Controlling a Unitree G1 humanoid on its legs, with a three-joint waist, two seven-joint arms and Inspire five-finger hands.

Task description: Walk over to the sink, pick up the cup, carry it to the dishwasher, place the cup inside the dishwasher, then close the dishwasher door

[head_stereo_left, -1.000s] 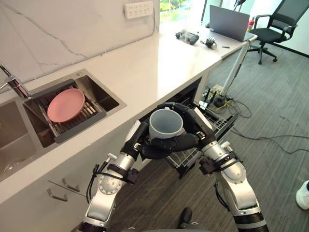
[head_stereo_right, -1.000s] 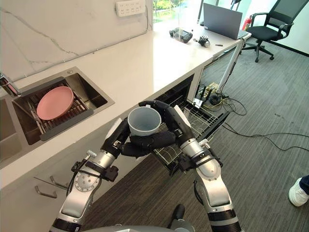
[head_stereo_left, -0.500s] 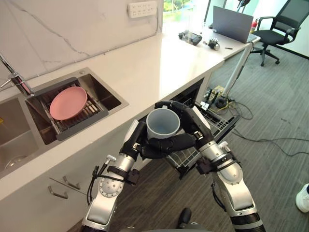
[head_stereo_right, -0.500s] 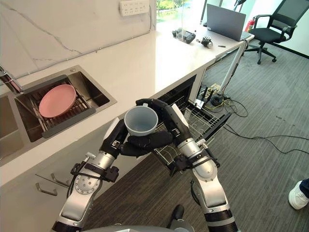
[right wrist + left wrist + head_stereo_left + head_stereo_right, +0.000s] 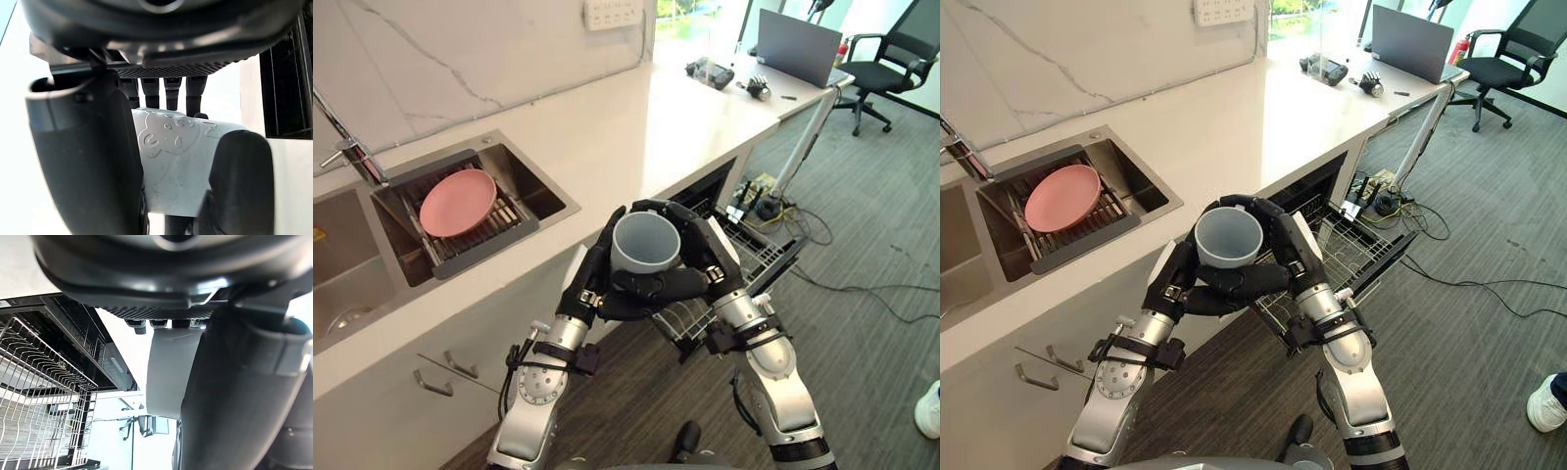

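Grey-blue cup [image 5: 646,242] stands upright, mouth up, held by the right hand [image 5: 705,257], curled round its wall, with the left hand's fingers opened out beside it. The right wrist view shows raised figures on that wall. The left wrist view shows the dishwasher's wire rack [image 5: 39,396], drawn out below the hands.

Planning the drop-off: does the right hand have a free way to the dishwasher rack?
Probably yes: the right hand, holding the cup, hangs above the pulled-out rack, with nothing between.
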